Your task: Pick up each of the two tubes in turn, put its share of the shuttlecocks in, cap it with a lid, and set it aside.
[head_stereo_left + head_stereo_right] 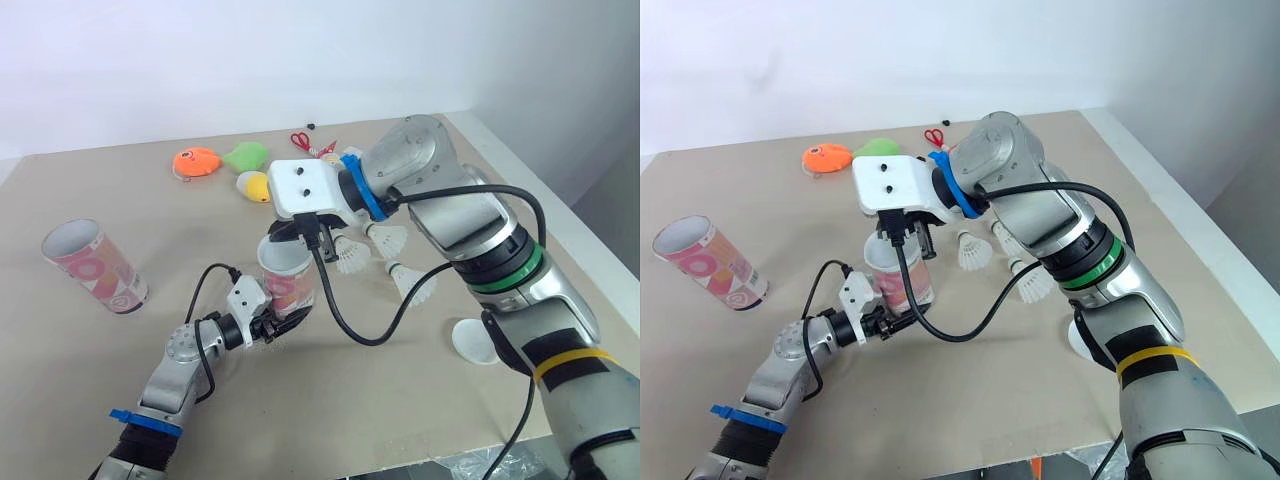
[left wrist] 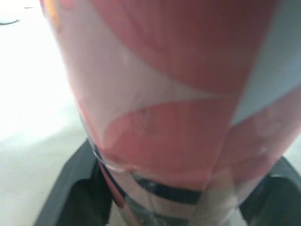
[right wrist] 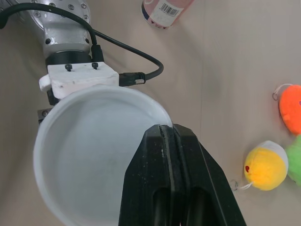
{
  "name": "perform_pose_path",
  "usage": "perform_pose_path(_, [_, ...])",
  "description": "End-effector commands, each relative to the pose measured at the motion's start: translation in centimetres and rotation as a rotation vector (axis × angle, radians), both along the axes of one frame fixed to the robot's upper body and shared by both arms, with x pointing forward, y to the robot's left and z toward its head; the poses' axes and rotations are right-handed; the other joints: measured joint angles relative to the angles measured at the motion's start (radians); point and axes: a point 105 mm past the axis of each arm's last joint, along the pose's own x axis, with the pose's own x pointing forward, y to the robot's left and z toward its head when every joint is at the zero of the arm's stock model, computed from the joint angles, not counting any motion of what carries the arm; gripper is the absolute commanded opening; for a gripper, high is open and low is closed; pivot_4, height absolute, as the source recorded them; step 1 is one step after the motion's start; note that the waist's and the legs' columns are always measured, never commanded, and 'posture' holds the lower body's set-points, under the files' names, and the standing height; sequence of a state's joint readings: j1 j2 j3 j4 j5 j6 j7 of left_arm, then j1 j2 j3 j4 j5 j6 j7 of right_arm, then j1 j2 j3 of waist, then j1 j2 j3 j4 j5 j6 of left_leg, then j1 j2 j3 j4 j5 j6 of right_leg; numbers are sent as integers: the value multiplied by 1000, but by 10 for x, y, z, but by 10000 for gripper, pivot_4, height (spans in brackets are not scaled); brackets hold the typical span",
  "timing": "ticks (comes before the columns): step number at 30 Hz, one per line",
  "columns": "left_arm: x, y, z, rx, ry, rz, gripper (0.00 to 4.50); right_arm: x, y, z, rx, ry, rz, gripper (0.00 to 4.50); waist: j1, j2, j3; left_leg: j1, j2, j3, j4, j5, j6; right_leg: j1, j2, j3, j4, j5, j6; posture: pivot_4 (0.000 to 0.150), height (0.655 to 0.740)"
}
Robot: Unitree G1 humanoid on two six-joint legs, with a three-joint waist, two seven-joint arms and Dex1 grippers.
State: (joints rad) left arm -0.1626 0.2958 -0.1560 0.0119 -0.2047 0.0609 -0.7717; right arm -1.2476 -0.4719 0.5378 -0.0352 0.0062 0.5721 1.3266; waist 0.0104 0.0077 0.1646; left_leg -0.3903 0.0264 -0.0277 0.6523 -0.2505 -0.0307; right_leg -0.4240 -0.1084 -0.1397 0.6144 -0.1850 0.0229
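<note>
Shuttlecocks (image 1: 350, 258) lie beside tube (image 1: 292, 290) being clamped by left end effector (image 1: 272, 325); right end effector (image 3: 173, 131) pinches tube's rim.

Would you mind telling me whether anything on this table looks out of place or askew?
The spare tube stands upright, away from the upright tube being clamped in the left gripper. Three shuttlecocks lie scattered beside it while the right gripper holds its rim. Nothing looks damaged.

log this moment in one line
left gripper: closing on tube | right gripper: shut on tube rim | shuttlecocks: three loose | second tube: standing uncapped
</note>
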Motion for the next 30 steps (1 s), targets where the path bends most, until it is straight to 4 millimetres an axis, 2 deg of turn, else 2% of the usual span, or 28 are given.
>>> perform_pose_path(1, [-6,2,-29,41,112,13,25679,-4,3,-4,-10,8,24,0,0,0,0,0,0,0,0,0,0,0,0,0,0,0,0,1500,7400])
perform_pose_path(28, [-6,2,-29,47,111,7,25679,-6,8,-6,15,-36,80,0,-1,-2,-2,2,0,1,0,0,0,1,1,2,2,0,0,1500,7400])
perform_pose_path(29, [-6,2,-29,47,110,7,25434,-6,9,-5,18,-37,82,6949,-1,-2,-2,3,0,1,0,0,0,1,1,2,2,0,0,1500,7400])
perform_pose_path(30, [-6,3,-29,48,110,6,25434,-7,9,-4,23,-39,85,9682,-1,-2,-2,3,0,1,0,0,0,1,1,2,2,0,0,1500,7400])
